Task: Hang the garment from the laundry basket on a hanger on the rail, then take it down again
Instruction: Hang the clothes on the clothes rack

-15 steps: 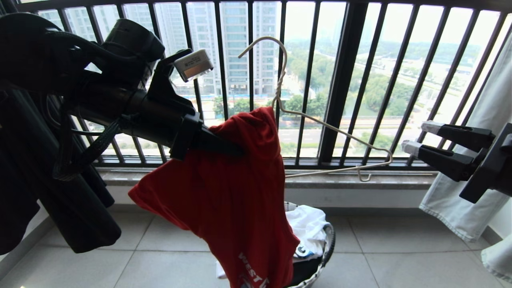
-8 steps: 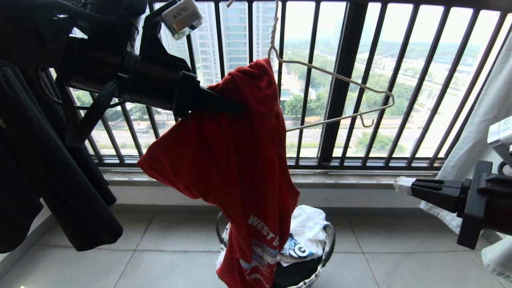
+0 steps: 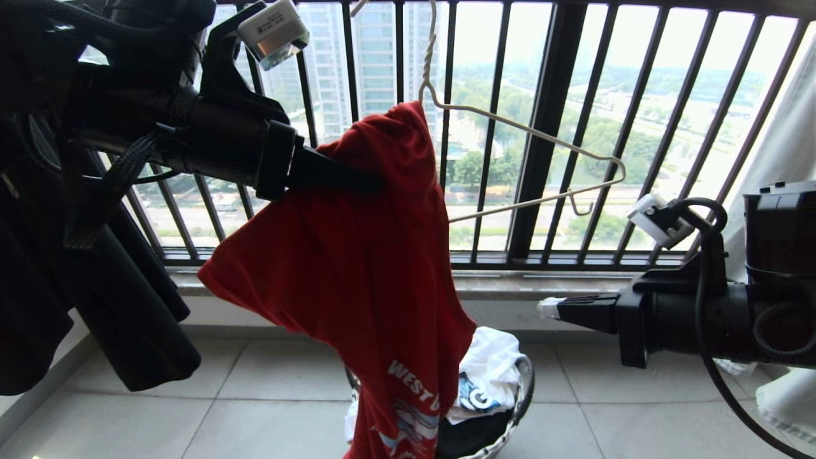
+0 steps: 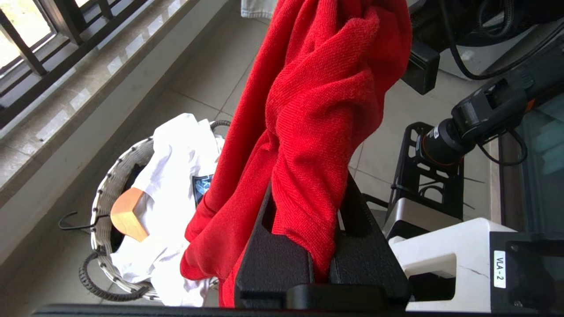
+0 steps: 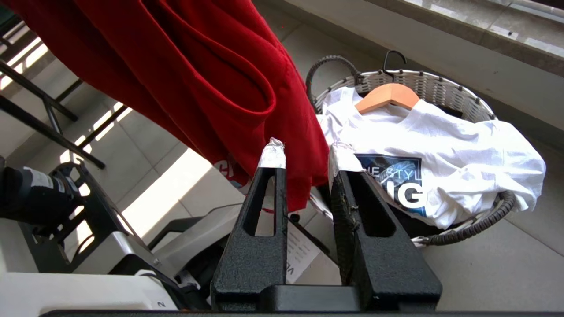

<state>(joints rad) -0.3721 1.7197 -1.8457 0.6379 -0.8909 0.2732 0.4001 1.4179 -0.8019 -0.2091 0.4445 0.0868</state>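
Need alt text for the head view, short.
The left hand, shut on a red T-shirt, holds it up before a barred window with one side on a white wire hanger. Below is a laundry basket; the right hand reaches in from the right.

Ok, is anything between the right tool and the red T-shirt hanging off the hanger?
Nothing visible. In the head view only open air separates the right tool from the red T-shirt, held by the left tool on the hanger. The laundry basket sits lower, under the shirt, off that line.
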